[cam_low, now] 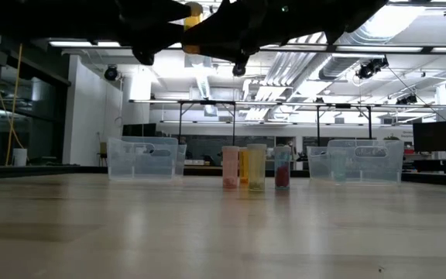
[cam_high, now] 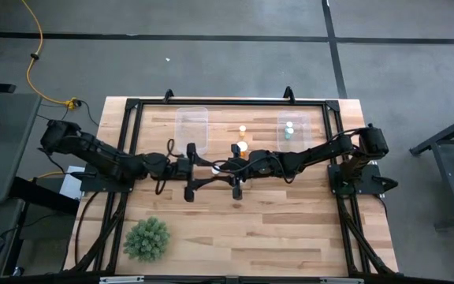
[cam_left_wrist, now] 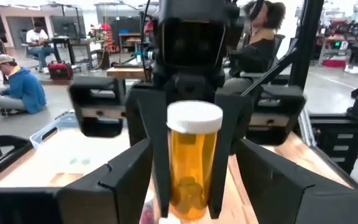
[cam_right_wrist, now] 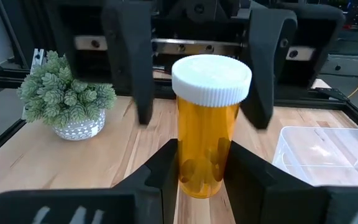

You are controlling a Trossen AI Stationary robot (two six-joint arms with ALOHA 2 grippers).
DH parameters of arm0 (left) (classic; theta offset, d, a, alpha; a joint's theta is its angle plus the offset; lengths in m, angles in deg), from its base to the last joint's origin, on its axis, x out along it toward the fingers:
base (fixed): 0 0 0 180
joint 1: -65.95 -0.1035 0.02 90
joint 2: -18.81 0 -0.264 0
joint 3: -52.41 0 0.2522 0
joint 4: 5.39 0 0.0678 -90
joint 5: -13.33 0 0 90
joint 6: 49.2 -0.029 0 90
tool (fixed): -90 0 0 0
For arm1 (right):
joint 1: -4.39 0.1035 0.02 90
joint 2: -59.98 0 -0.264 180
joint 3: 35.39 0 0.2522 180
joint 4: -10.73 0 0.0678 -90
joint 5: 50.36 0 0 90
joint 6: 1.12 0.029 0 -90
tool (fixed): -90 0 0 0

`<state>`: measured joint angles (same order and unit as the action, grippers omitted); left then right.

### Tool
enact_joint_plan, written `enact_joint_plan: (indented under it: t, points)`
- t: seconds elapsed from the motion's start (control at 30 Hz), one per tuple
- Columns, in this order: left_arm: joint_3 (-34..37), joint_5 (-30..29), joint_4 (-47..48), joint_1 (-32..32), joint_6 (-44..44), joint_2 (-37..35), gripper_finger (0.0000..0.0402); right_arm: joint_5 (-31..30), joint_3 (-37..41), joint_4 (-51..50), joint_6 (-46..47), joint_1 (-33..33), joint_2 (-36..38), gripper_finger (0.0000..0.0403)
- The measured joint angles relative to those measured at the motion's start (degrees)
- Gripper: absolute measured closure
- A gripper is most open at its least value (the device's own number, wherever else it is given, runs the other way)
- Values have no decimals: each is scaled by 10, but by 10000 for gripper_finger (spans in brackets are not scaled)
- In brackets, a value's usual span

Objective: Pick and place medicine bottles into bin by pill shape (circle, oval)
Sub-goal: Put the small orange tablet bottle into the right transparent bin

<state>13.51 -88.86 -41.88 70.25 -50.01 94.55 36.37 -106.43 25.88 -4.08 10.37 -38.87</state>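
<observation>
A large orange bottle with a white cap (cam_right_wrist: 207, 134) is in my right gripper (cam_right_wrist: 202, 165), which is shut on it high above the table's middle (cam_high: 221, 167). My left gripper (cam_left_wrist: 194, 174) faces it from the left (cam_high: 203, 164) and is open, with one finger on either side of the bottle, apart from it. The bottle shows at the top of the low view (cam_low: 194, 12). Several small bottles (cam_low: 256, 167) stand on their bases on the table, and two more (cam_high: 289, 129) are in the right bin. My right gripper pinches the orange bottle's body (cam_right_wrist: 185, 155), below the cap, between its two fingers (cam_left_wrist: 221, 149). The fingers come level from the table's right side. The bottle stands upright with its cap up, lifted clear of the table.
A clear bin (cam_high: 191, 126) stands at the far left of middle and a second clear bin (cam_high: 294, 130) at the far right. A green spiky plant in a pot (cam_high: 146, 238) stands near the front left. People sit in the room beyond the table.
</observation>
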Motion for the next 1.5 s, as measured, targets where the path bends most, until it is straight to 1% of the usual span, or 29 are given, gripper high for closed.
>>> enact_joint_plan:
  t: [0.17, 0.33, 0.6, 1.23, 1.37, 1.5]
  points:
    - [-36, 0, 1, 1, -12, 38, 178, 0, 0, 0, 0, 0, 0, 306]
    - [-43, -1, 3, 4, -13, 39, 178, 0, 0, -4, 0, 0, 0, 306]
    - [-43, -17, 5, 4, -22, 39, 183, 0, 0, -4, 0, 0, 0, 306]
    - [-42, -22, 11, 4, -29, 39, 293, 1, 0, -4, 0, 0, 0, 306]
    - [-42, -22, 12, 4, -29, 39, 309, 1, 0, -4, -1, 0, 0, 306]
    - [-42, -22, 11, 4, -29, 39, 313, 1, 0, -4, -1, 0, 0, 306]
